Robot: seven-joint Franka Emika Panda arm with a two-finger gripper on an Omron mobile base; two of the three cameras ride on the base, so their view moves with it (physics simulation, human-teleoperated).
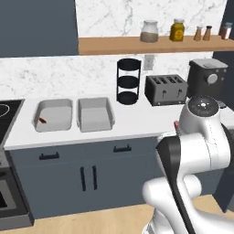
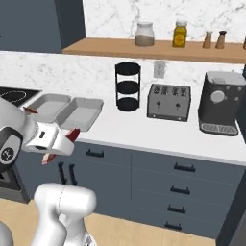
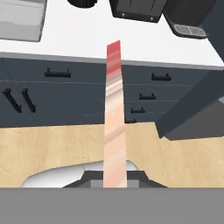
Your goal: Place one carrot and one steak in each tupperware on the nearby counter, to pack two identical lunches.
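My gripper (image 2: 61,146) is shut on a steak (image 3: 114,118), a long flat red-to-pink strip that sticks straight out from the jaws. It hangs in front of the dark drawers, above counter height, its red tip showing over the countertop. The steak's red tip (image 1: 176,124) peeks out beside my arm. Two grey tupperware trays stand side by side on the counter. The left tupperware (image 1: 54,114) holds a small reddish-orange stick (image 1: 42,120), which looks like a carrot. The right tupperware (image 1: 95,113) looks bare inside. Both tupperware trays (image 2: 79,113) lie up and left of the gripper.
A black three-tier stand (image 1: 128,81), a toaster (image 1: 165,89) and a coffee machine (image 2: 220,103) stand further right on the counter. A wooden shelf (image 1: 151,45) with jars hangs above. A stove (image 1: 7,112) borders the counter's left end. Wooden floor (image 3: 52,148) lies below.
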